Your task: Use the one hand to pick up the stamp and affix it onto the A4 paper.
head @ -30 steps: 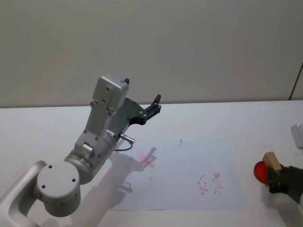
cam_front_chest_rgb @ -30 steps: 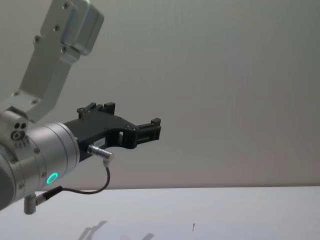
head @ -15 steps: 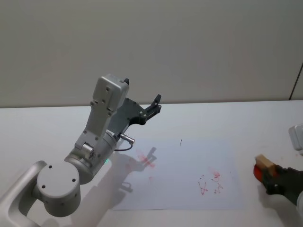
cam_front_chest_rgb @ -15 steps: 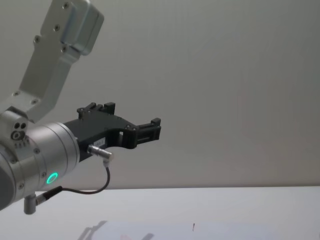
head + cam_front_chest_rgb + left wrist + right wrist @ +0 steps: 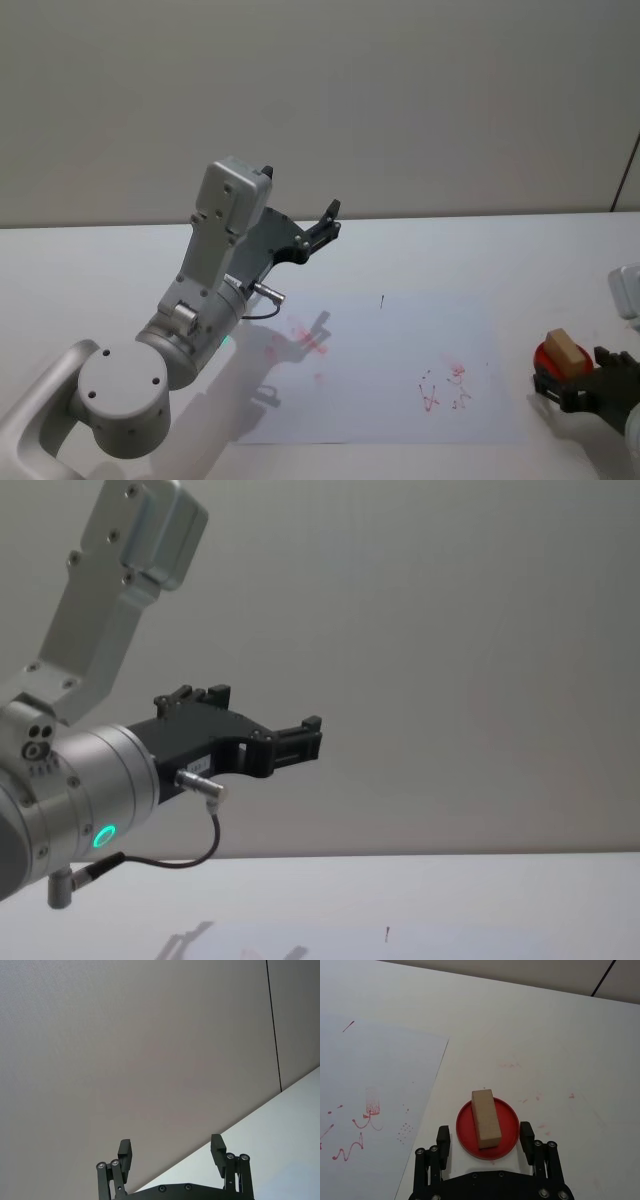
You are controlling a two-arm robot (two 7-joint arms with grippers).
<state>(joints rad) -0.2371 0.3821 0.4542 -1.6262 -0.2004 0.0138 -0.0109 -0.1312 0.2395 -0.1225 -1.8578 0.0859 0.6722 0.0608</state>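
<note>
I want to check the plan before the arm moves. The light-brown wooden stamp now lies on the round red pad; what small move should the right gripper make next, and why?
Probably withdraw a little. The right gripper is open, its fingers on either side of the round red pad and clear of the light-brown wooden stamp lying on it, beside the white A4 paper, which carries red marks. The left gripper is raised, idle.

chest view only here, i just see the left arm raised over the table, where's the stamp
Observer: The stamp lies flat on a round red pad, on the table just right of the A4 paper.
Operator: is the right hand on it
Observer: No. The right hand is open, one finger either side of the pad, not touching the stamp.
Operator: any prints on the paper
Observer: Yes, red marks and scribbles near its right edge.
</note>
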